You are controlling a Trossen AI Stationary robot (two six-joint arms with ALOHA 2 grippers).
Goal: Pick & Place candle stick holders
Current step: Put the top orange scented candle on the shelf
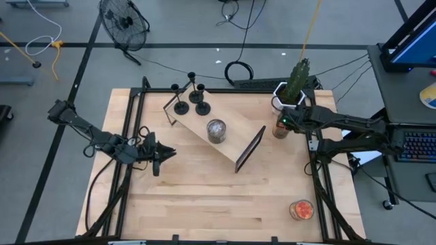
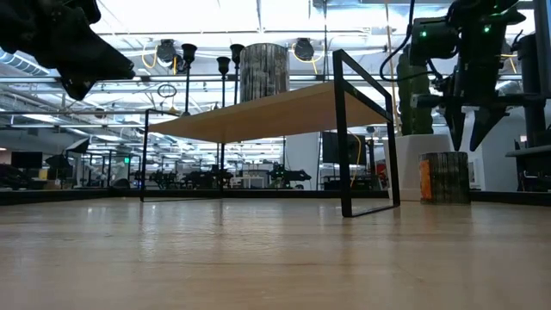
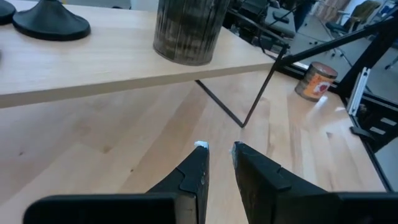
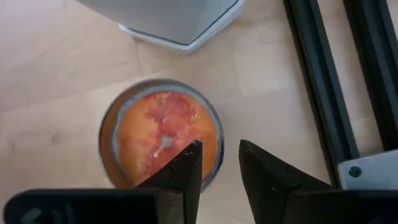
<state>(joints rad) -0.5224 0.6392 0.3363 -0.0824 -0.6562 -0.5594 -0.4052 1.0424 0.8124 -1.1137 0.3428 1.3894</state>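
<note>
On the raised wooden shelf (image 1: 204,129), three candle stick holders (image 1: 191,99) stand stems upright; both tools empty, slightly parted.

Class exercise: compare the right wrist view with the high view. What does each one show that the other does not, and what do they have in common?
Only the right wrist view shows the orange wax and wick inside the candle jar that sits right under the right tool, whose fingers stand slightly apart and hold nothing.

Only the high view shows the three candle stick holders on the raised shelf, the left tool, and a second orange candle.

Both show the wooden table and the white planter.
</note>
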